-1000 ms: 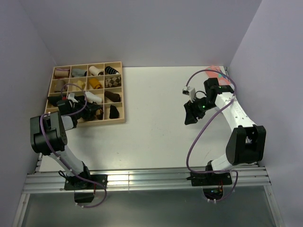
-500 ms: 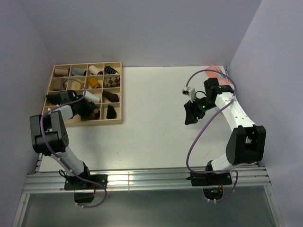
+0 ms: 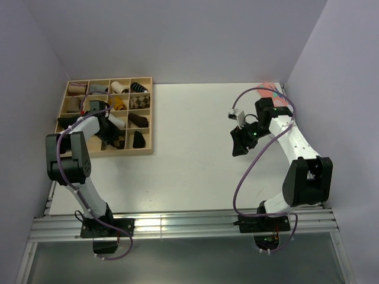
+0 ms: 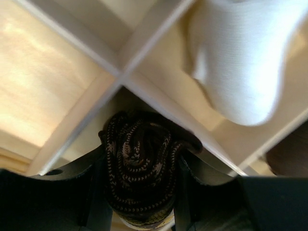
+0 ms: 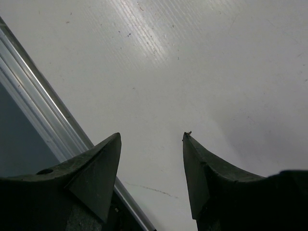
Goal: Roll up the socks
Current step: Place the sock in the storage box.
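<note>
**Desk:** What has changed?

**Photographer:** The left arm [image 3: 89,121] has swung deeper over the tray [image 3: 151,112]. The right arm [image 3: 284,133] has held still.

**Desk:** And the sock?

**Photographer:** Rolled, the sock [image 4: 139,168] sits clamped between the left jaws, its coiled end facing the tray. It hangs low over a cell, beside a crossing of dividers [image 4: 120,77]. A white sock [image 4: 236,62] fills the cell to one side; the cell beneath the rolled one looks the likelier target. The right jaws stand apart, empty, over the bench [image 5: 192,57], well away.
</note>
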Tool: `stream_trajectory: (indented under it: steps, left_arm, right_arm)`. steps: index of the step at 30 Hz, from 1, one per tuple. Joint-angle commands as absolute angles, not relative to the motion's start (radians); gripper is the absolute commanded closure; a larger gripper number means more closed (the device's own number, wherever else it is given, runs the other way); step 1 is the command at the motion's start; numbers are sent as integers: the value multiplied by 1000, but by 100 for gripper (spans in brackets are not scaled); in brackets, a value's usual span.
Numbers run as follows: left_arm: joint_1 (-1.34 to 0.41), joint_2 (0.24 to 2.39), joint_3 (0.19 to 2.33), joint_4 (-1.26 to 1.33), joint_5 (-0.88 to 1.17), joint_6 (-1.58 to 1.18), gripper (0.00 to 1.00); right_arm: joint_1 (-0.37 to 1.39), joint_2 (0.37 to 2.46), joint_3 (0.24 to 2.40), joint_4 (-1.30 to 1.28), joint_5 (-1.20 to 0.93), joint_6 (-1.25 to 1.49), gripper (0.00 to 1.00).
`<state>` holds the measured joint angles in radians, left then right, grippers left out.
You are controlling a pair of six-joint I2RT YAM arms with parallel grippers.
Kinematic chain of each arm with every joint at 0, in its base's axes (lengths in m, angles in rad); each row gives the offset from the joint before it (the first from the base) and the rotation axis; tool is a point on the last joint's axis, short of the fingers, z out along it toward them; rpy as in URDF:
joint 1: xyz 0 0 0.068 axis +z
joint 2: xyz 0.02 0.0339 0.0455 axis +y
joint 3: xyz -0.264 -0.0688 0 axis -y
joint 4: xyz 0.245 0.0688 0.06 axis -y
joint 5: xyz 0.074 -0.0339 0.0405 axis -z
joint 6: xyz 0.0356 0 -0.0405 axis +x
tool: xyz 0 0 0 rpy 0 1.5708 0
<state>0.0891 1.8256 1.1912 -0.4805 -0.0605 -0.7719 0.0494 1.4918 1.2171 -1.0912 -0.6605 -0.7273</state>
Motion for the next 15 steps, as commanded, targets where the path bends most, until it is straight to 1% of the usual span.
stream_trajectory:
  steps: [1, 11, 15]
  left_arm:
    - [91, 1871, 1197, -537, -195, -805, 100]
    - [91, 1939, 1201, -575, -193, -810, 100]
    - [84, 1965, 1210, -565, -144, -793, 100]
  right_arm:
    - [43, 1476, 1218, -1103, -649, -744, 39]
    - [41, 1476, 1197, -1098, -621, -752, 39]
    - [41, 1471, 1190, -1097, -606, -753, 39]
